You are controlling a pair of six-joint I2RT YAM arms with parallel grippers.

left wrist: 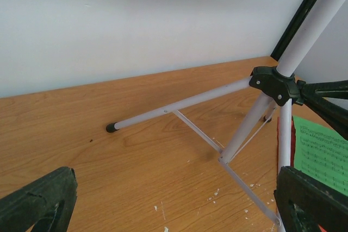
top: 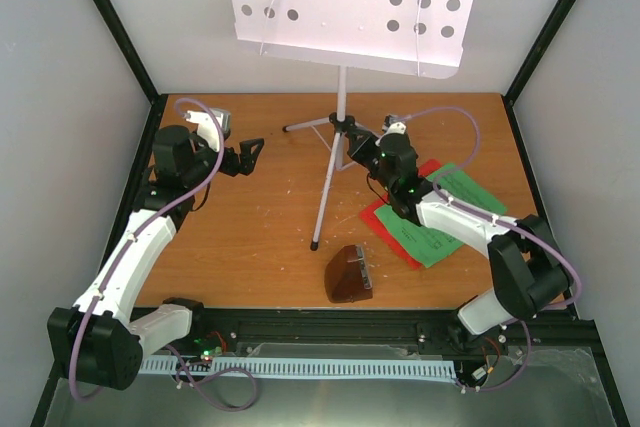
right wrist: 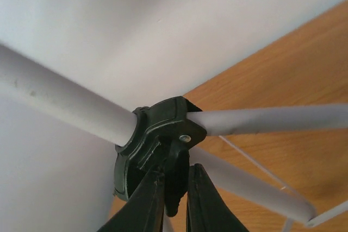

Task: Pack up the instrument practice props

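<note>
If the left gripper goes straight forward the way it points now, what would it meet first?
Probably the music stand: one white tripod leg lies across the path ahead of the open left gripper. Depth is unclear, so it might pass just above it.

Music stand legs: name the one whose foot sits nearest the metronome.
The leg running toward the arm bases; its foot rests beside the metronome. Another points toward the left gripper; the third hides behind the right gripper, which pinches the hub.
</note>
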